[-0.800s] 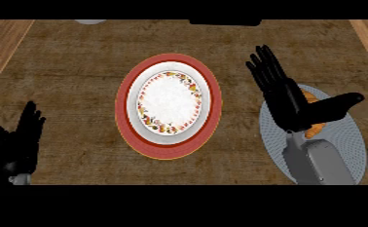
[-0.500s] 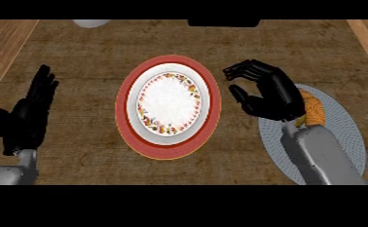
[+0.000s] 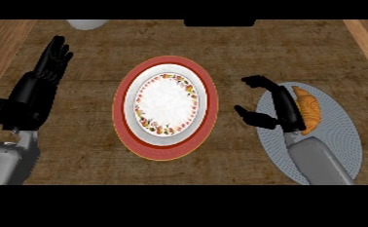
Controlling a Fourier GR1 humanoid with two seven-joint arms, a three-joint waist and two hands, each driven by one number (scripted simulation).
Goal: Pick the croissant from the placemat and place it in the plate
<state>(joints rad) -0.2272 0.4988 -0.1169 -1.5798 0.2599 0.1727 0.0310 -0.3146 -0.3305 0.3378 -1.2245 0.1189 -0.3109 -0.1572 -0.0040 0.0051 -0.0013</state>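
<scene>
**Croissant on the placemat, right hand beside it**

The croissant [image 3: 310, 109] is seen lying on the grey placemat [image 3: 338, 138] at the right side of the counter [image 3: 86, 162], near the mat's upper middle, with its long axis running roughly up and down in the view. It is not on the plate [image 3: 167, 104], which is set well apart to the left, at the middle of the counter. The plate is white with a flowered rim and is seated on a larger red charger [image 3: 133, 138].

The right hand [image 3: 277, 109] is placed over the left part of the placemat, just beside the croissant and to its left. Its fingers are curled toward the plate side, with the thumb held apart below them, and nothing is held between them. Whether the back of the hand touches the croissant cannot be told.

The left hand [image 3: 39, 87] is shown at the left edge of the view, at rest, with its fingers straight and pointing up; nothing is held in it.

A pale round object [image 3: 87, 24] is partly visible at the top edge of the counter.
</scene>
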